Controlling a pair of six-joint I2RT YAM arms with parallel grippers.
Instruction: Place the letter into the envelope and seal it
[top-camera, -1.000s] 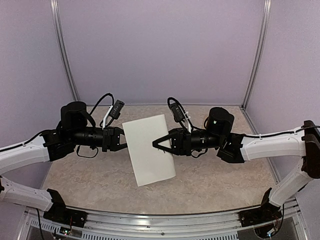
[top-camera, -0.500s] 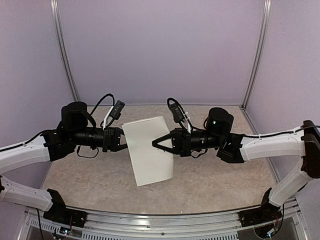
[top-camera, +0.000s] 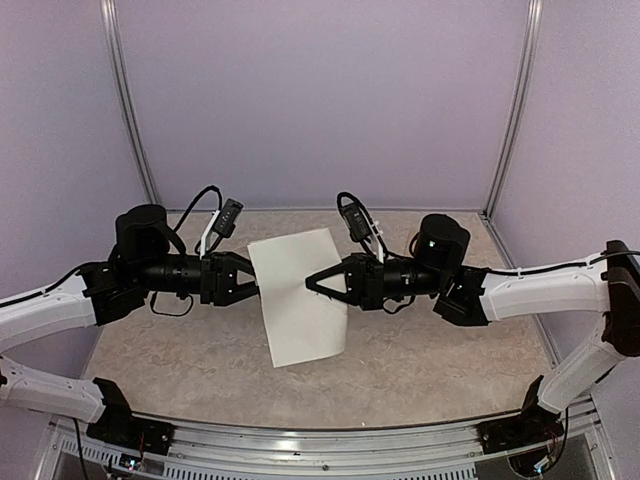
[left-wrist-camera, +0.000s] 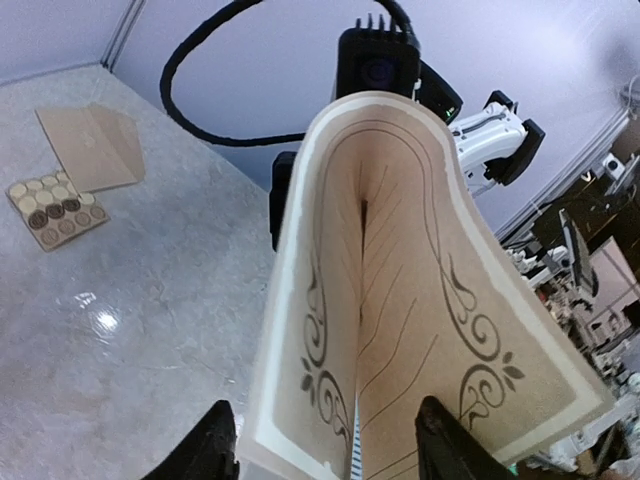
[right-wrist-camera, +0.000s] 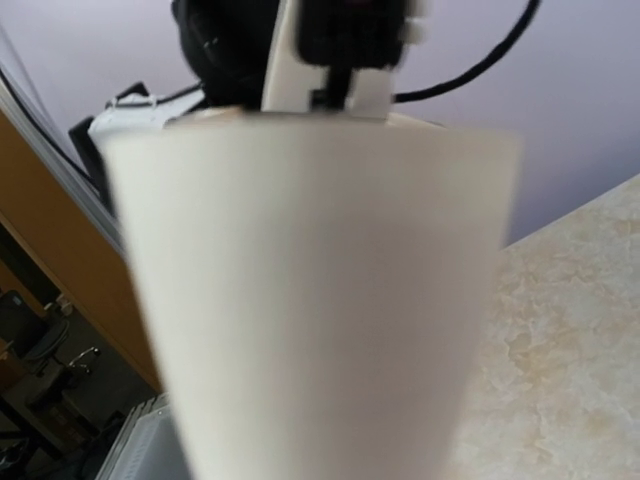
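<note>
Above the table (top-camera: 430, 370), the letter (top-camera: 300, 325) is now pinched by the right gripper (top-camera: 312, 283) alone, left gripper (top-camera: 248, 280) jaws newly spread: handover made.

Left tool (top-camera: 250, 283) has opened off the letter (top-camera: 290, 325); right tool (top-camera: 310, 283) has pinched it

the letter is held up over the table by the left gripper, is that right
No, it is the right gripper that is shut on the letter, held up over the table; the left gripper has its jaws open around its edge. The top external view shows this.
</note>
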